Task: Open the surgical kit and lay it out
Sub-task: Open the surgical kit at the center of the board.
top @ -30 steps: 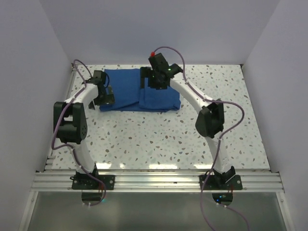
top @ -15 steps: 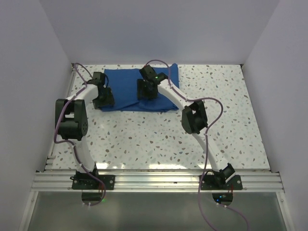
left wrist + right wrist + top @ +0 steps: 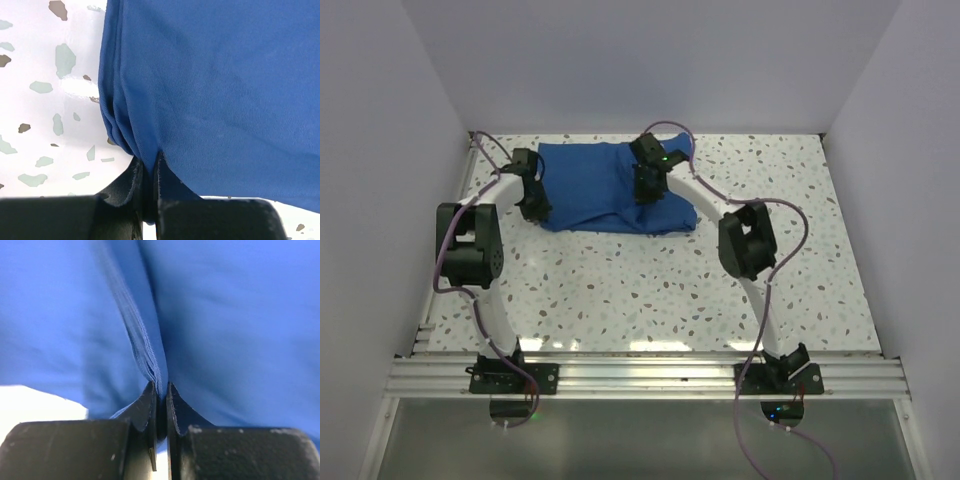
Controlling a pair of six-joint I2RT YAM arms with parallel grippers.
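The surgical kit (image 3: 600,190) is a royal-blue cloth bundle lying at the back of the table, left of centre. My left gripper (image 3: 538,203) is at the bundle's left edge, shut on a fold of the cloth (image 3: 210,85); its gripper (image 3: 148,167) pinches the fold at the near edge. My right gripper (image 3: 646,192) sits on the bundle's right part, shut on a raised ridge of cloth (image 3: 150,347), with the gripper (image 3: 161,395) pinching that hem. Whatever the wrap holds is hidden.
The speckled tabletop (image 3: 650,280) spreads in front of the bundle. White walls close in the back and both sides. The arm bases stand on the metal rail (image 3: 640,378) at the near edge.
Both grippers have gone from open to shut on the cloth. The right gripper dropped onto the bundle, and the bundle's right part now looks rumpled and pulled.
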